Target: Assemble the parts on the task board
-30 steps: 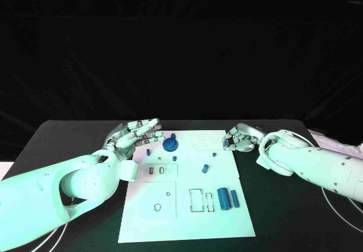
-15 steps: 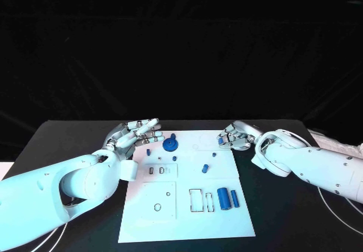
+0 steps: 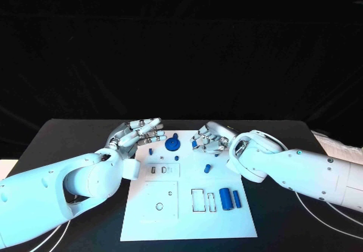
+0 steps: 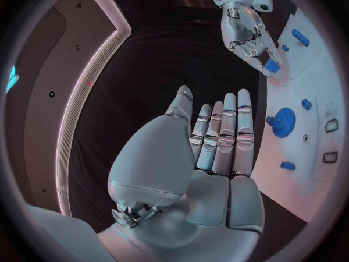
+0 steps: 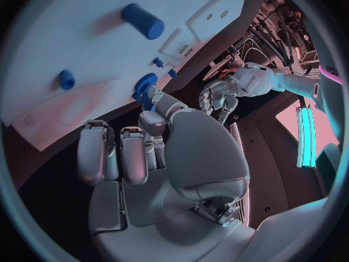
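Right hand [image 3: 210,140] has shifted left since the earlier frames, from the board's upper right edge to over the top middle of the task board [image 3: 189,210], and it pinches a small blue part [image 4: 271,66] in its curled fingers. Left hand [image 3: 136,134] unchanged at the board's upper left edge in the head view, fingers straight and slightly apart, holding nothing. Board sits centre frame; blue gear [image 3: 172,143] stands near its top between the two hands, small blue pegs [image 3: 176,157] just below it, another blue peg [image 3: 206,168] mid-board, and two blue cylinders [image 3: 230,199] lie side by side lower right.
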Action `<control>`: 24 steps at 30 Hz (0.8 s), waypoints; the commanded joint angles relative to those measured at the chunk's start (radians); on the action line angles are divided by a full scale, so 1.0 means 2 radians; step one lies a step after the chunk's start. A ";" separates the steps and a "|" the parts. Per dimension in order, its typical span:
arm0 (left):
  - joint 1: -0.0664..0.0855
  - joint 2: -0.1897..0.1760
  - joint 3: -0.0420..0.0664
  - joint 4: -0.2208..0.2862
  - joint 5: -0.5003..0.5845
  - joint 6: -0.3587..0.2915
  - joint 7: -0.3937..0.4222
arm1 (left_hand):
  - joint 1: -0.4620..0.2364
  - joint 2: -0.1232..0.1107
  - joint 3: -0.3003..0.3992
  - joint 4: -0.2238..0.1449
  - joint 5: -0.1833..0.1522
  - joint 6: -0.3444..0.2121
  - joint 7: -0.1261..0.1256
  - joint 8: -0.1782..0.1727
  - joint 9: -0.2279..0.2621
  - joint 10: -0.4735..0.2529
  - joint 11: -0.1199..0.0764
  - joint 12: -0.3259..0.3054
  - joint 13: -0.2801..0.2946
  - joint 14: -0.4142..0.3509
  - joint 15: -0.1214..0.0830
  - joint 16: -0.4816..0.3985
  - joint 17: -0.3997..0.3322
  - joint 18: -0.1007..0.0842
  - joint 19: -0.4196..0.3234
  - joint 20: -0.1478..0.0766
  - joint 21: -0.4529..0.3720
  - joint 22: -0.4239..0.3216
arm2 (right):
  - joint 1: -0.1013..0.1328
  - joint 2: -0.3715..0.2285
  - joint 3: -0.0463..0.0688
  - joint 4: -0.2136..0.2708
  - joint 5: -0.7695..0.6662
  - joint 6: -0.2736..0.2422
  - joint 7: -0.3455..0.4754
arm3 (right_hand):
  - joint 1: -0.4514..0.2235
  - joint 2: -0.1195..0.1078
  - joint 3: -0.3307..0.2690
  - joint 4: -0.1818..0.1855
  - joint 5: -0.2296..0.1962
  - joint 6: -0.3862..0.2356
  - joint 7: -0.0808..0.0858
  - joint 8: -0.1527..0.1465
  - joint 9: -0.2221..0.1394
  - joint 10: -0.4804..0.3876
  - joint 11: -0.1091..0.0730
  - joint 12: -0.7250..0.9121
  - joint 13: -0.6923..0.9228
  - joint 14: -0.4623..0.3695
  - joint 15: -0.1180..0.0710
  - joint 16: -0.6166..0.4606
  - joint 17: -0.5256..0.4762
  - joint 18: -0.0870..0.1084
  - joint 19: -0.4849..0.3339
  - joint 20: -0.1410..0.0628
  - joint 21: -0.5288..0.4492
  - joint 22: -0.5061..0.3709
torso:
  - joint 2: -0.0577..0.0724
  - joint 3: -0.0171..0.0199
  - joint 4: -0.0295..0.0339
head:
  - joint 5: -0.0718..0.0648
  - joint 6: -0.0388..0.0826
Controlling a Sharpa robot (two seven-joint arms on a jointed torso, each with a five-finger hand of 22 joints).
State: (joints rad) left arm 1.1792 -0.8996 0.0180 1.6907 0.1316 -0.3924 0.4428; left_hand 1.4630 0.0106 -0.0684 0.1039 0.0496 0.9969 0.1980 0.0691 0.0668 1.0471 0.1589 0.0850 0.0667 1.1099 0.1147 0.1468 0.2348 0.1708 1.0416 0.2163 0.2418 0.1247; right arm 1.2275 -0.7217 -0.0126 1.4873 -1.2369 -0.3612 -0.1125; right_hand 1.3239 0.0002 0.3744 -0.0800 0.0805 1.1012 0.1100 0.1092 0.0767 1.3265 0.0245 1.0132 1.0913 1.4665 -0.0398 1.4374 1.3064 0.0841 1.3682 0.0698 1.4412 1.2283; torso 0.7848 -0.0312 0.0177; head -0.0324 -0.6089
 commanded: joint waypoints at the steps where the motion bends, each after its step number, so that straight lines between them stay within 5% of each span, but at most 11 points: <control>1: 0.000 0.002 0.000 0.000 0.002 0.010 0.002 | 0.000 0.003 0.000 -0.002 0.000 0.000 0.003 -0.001 0.000 -0.001 0.000 -0.003 -0.001 0.000 -0.001 -0.003 0.001 0.005 -0.001 0.000 -0.001 0.000 | -0.005 0.017 -0.004 0.006 -0.045 0.004 -0.050 | -0.002 0.002 0.004 -0.001 -0.001 0.005 0.001 0.000 0.002 -0.004 0.000 -0.002 -0.001 0.027 -0.003 -0.002 -0.001 -0.006 -0.002 -0.002 0.001 -0.001 | 0.000 -0.0007 0.0000 | 0.004 -0.001; 7: 0.000 0.001 0.000 0.000 0.002 0.009 0.003 | 0.003 0.003 0.000 -0.006 0.000 0.000 0.003 -0.001 0.000 -0.001 0.000 -0.003 -0.001 0.000 -0.001 -0.004 0.001 0.005 -0.001 0.000 -0.002 -0.001 | -0.018 0.049 -0.011 0.004 -0.067 0.003 -0.070 | -0.004 0.001 0.004 -0.001 -0.001 0.004 0.001 -0.001 0.002 -0.005 0.000 -0.004 -0.003 0.026 -0.003 -0.004 -0.004 -0.005 -0.003 -0.002 0.000 -0.003 | 0.001 -0.0006 0.0002 | 0.007 0.000; 24: 0.001 0.001 0.000 -0.005 0.003 0.008 0.005 | 0.003 0.003 0.000 -0.007 0.000 0.000 0.003 -0.001 0.000 -0.001 0.000 -0.003 -0.001 0.000 -0.001 -0.005 0.001 0.005 -0.001 0.000 -0.002 -0.001 | -0.032 0.092 -0.015 0.004 -0.080 0.021 -0.089 | -0.010 -0.001 0.005 0.000 -0.001 0.004 0.002 -0.001 0.002 -0.005 0.001 -0.006 -0.004 0.026 -0.002 -0.005 -0.006 -0.005 -0.004 -0.002 -0.001 -0.005 | 0.001 0.0002 -0.0004 | 0.011 -0.004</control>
State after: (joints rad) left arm 1.1795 -0.8996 0.0182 1.6802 0.1341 -0.3922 0.4428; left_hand 1.4630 0.0106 -0.0686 0.0961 0.0496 0.9969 0.1980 0.0691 0.0668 1.0471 0.1589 0.0850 0.0667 1.1100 0.1147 0.1399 0.2359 0.1708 1.0416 0.2163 0.2418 0.1237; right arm 1.1655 -0.5418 -0.0420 1.4969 -1.3730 -0.3447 -0.2671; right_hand 1.3144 -0.0068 0.3799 -0.0799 0.0747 1.1012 0.1100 0.1010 0.0768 1.3231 0.0281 1.0066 1.0845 1.4665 -0.0397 1.4319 1.2951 0.0842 1.3644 0.0661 1.4411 1.2195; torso 0.7865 -0.0305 0.0167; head -0.0112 -0.6170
